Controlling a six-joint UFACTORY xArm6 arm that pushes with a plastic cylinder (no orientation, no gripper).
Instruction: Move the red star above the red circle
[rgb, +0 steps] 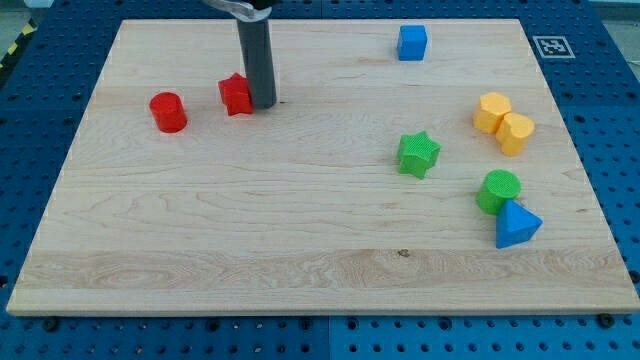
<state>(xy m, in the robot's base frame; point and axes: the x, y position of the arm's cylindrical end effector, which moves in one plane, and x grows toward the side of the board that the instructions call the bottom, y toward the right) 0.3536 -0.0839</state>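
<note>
The red star (235, 94) lies on the wooden board at the view's upper left. The red circle (168, 111) stands to the star's left and slightly lower in the view, a short gap apart. My tip (263, 104) is the lower end of the dark rod and sits right against the star's right side, touching or nearly touching it.
A blue cube (412, 43) is at the view's top. A green star (418, 154) is right of centre. A yellow heart-like block (503, 121), a green circle (498, 190) and a blue triangle (516, 225) are at the right. The board's edge (320, 310) runs along the bottom.
</note>
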